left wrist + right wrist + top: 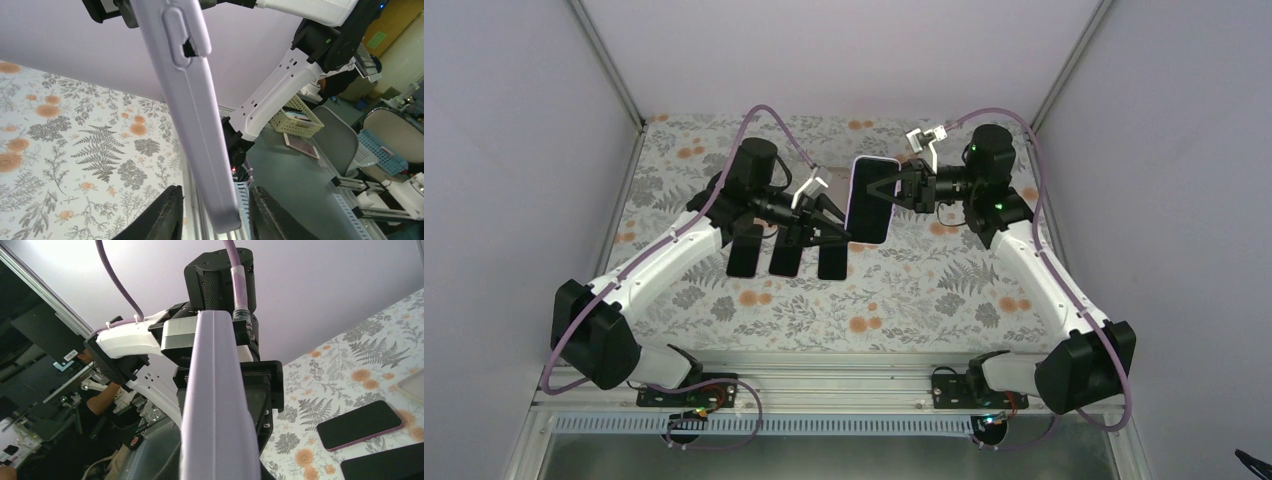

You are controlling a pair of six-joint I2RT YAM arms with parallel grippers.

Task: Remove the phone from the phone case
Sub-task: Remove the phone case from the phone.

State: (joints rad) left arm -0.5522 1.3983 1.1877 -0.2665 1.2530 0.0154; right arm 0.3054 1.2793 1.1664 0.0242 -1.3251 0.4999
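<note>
Floral table (904,300) is viewed from high behind the arm bases. Each wrist camera is pointed along its own jaws at close range; the lilac phone case (195,125) between the jaws is shared by all views.

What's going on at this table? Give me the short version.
The right end effector is shut on the lavender phone case and holds it in the air between the two arms, with the phone inside it. The left end effector is open, and its fingers straddle one end of the case without clamping it. Three more phones lie flat on the floral table below.
</note>
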